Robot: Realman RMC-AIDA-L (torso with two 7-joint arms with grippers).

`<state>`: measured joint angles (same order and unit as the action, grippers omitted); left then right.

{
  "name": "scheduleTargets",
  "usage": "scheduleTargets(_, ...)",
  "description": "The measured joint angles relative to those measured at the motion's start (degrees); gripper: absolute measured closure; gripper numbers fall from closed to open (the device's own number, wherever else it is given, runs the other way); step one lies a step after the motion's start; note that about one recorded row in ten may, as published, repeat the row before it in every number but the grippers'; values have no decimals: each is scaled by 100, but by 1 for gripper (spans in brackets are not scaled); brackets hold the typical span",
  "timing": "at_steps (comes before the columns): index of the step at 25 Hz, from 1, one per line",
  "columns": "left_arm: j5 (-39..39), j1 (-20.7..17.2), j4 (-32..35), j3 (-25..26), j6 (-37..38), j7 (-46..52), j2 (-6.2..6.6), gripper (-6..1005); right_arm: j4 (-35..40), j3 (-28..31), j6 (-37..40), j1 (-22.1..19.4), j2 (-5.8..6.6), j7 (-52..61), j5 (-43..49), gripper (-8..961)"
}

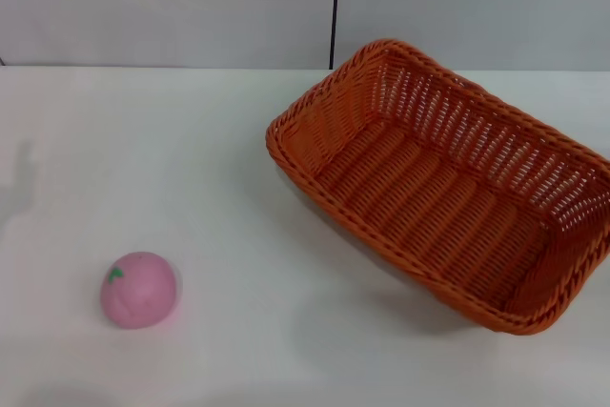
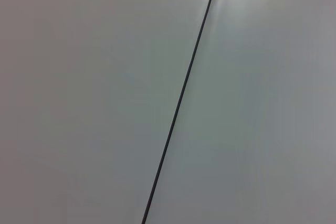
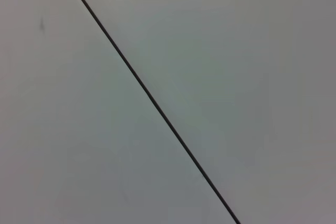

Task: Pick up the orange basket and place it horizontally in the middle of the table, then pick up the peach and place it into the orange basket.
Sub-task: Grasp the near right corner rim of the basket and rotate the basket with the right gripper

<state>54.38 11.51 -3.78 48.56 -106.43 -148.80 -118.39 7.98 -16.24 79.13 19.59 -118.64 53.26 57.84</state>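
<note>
The orange basket (image 1: pixel 448 183) lies on the right half of the white table (image 1: pixel 238 197) in the head view. It is turned at a slant, one corner toward the back wall and its far right end at the picture's edge. It holds nothing. The peach (image 1: pixel 139 289), pale pink with a small green leaf mark, rests on the table at the front left, well apart from the basket. Neither gripper shows in any view. Both wrist views show only grey-white wall panels with a thin dark seam (image 2: pixel 181 98) (image 3: pixel 152 98).
A grey-white wall with a vertical dark seam (image 1: pixel 335 7) runs behind the table. A faint shadow (image 1: pixel 21 178) falls on the table's far left. Bare white tabletop lies between the peach and the basket.
</note>
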Motion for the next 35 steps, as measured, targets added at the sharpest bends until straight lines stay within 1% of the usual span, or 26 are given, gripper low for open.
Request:
scheduleTargets(13,-23,63,-9,4,18,0,1,440,44,-67,-12,48,2,37,41,505)
scheduleTargets(15,-24,64,-9,4,18,0,5,440,76,-180,0,54,3,50,76,502)
scheduleTargets(18,-24,66,2,-10,18,-6,11,439,391,-625,42,51,12,217,179,499)
scheduleTargets(19,-26,84,21,-34,18,-8,15,439,835,-1008,32,36,22,623,447,498)
scheduleTargets(20,-26,84,21,-34,18,-8,15,432,835,-1008,32,36,22,623,447,496)
scheduleTargets(22,-25,101,34,-33,18,-5,15,419,1461,-1305,24,32,57,1307,955,494)
scheduleTargets(23,-25,105,34,-27,17,-5,12,384,1746,-1361,37,34,72,1654,1238,493)
scheduleTargets(24,-25,106,28,-22,18,-5,8,349,2390,-1416,127,64,109,2438,1866,492)
scheduleTargets(25,-25,106,28,-22,18,-5,8,313,2390,-1416,127,64,109,2438,1866,491)
scheduleTargets(27,3,89,4,-6,21,-4,1,243,3104,-1430,278,107,139,3284,2497,488)
scheduleTargets(28,11,75,3,1,22,-4,-1,232,3392,-1430,382,130,153,3582,2739,487)
scheduleTargets(29,14,63,3,7,23,-3,-3,220,4032,-1432,651,211,216,4275,3260,486)
scheduleTargets(30,16,50,2,10,24,-3,-4,209,4032,-1432,651,211,216,4275,3260,485)
scheduleTargets(31,17,39,1,12,25,-2,-5,198,4344,-1423,821,264,258,4626,3552,484)
scheduleTargets(33,22,23,0,13,29,-2,-6,175,4932,-1372,1153,422,362,5285,4119,481)
scheduleTargets(34,25,19,-1,13,42,-1,-8,175,5511,-1269,1537,679,487,6000,4835,480)
scheduleTargets(35,25,19,-1,13,42,-1,-8,175,5511,-1269,1537,679,487,6000,4835,450)
